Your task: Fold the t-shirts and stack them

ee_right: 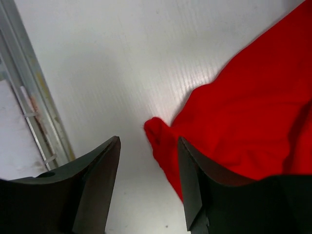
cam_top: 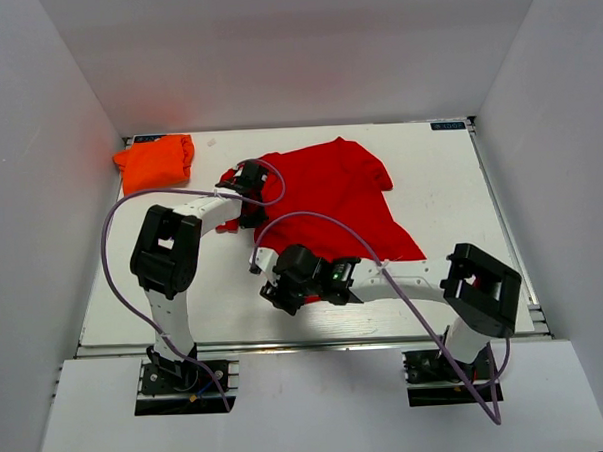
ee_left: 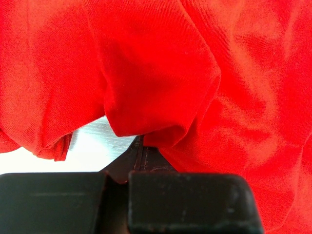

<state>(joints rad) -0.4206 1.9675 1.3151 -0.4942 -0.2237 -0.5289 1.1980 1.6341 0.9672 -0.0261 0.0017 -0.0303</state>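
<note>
Your left hand (ee_left: 140,153), stretched forward, clamps the red t-shirt (cam_top: 340,194). Your right hand (ee_right: 148,142) hovers, fingers apart, over its near corner.

- My top view sits above and behind the arms, well back and tilted down toward the far wall. It takes in the whole tabletop (cam_top: 450,179), with the arm bases (cam_top: 178,377) along its bottom edge.
- My left wrist view rides just behind the left end effector (ee_left: 139,146), so near the red t-shirt (ee_left: 204,73) that cloth almost fills it.
- My right wrist view looks down past the right end effector (ee_right: 148,141), near the tabletop, with the edge rail (ee_right: 29,112) at its left.
- Top and left wrist share the shirt's left edge. Top and right wrist share its near corner.
</note>
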